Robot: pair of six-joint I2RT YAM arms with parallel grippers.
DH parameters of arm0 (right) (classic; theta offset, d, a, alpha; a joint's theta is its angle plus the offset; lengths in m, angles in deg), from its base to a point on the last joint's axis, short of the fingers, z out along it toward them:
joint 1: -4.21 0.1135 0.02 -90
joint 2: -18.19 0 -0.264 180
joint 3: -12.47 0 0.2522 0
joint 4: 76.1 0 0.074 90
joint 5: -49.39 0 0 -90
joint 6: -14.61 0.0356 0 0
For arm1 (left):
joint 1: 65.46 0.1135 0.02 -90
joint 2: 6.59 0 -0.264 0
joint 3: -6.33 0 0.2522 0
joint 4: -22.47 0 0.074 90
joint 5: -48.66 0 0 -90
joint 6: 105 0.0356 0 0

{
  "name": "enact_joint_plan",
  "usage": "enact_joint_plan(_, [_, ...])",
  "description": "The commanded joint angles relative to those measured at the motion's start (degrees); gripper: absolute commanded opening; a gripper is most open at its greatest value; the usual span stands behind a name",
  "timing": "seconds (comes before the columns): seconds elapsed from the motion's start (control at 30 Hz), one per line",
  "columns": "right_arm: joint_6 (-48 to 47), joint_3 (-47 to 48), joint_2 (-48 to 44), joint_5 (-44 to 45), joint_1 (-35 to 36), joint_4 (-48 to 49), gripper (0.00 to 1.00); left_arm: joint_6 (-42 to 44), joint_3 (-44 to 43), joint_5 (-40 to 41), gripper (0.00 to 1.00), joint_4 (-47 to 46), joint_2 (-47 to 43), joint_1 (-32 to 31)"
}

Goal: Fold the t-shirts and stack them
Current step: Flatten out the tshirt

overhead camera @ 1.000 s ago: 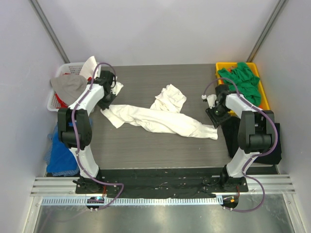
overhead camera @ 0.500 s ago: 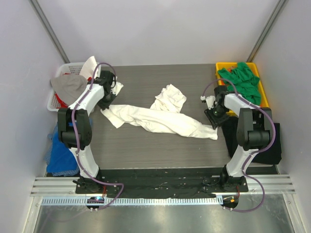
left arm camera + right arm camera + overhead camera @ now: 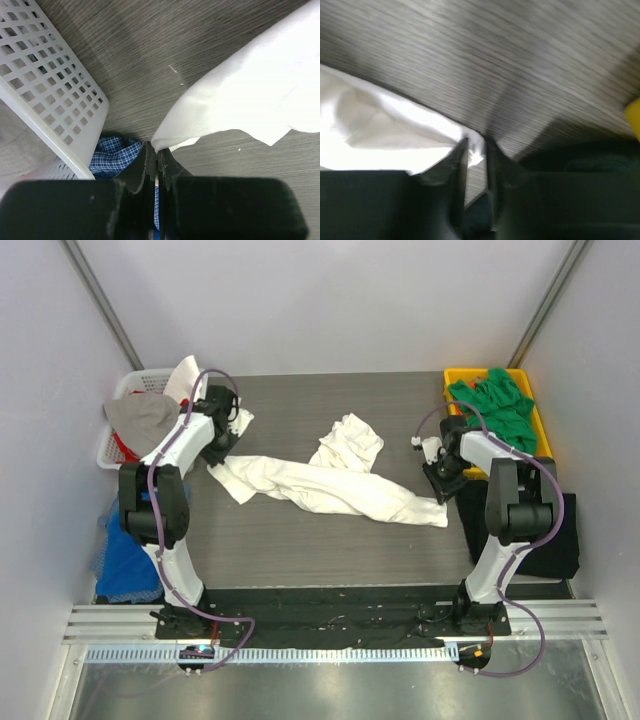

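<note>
A white t-shirt lies stretched in a crumpled band across the table, and it also fills the right of the left wrist view. My left gripper is shut on its left corner beside the basket. My right gripper is at the shirt's right end. Its fingers stand narrowly apart with the cloth's corner between the tips, in a blurred view. Green t-shirts are heaped in a yellow bin. A black t-shirt lies flat at the right edge.
A white lattice basket with grey cloth stands on the table at its left edge. Blue checked cloth lies below it. Grey walls close in both sides and the back.
My right gripper has shifted slightly towards the shirt's right end and its jaws have narrowed around the corner. The left arm and the shirt have stayed put.
</note>
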State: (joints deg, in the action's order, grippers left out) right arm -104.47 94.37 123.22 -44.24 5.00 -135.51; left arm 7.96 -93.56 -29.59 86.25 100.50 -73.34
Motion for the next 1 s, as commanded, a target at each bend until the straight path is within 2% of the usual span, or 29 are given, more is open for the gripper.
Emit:
enact_joint_plan(0.0, [-0.5, 0.4, 2.8, -1.0, -0.1, 2.8, 0.18, 0.1, -0.4, -0.8, 0.0, 0.0, -0.7, -0.2])
enact_joint_plan(0.2, [-0.5, 0.8, 2.4, 0.1, -0.1, 2.6, 0.01, 0.2, 0.0, -0.7, 0.0, -0.2, -0.9, -0.3])
enact_joint_plan(0.5, [1.2, 3.9, -3.1, 2.5, -0.1, -0.3, 0.01, -2.7, -1.0, -3.4, 0.0, -1.5, -1.9, -0.4])
enact_joint_plan(0.7, [2.6, 12.0, -8.6, 3.4, -0.1, -5.1, 0.01, -7.4, -6.2, -8.5, 0.0, -1.2, -3.9, -0.6])
enact_joint_plan(0.83, [3.6, 18.0, -11.8, 3.4, -0.1, -6.8, 0.01, -12.2, -9.0, -19.1, 0.0, -2.4, -6.9, -0.6])
enact_joint_plan(0.97, [5.0, 22.5, -13.9, 3.4, -0.1, -7.3, 0.01, -17.4, -12.0, -25.0, 0.0, -4.2, -9.5, -0.6])
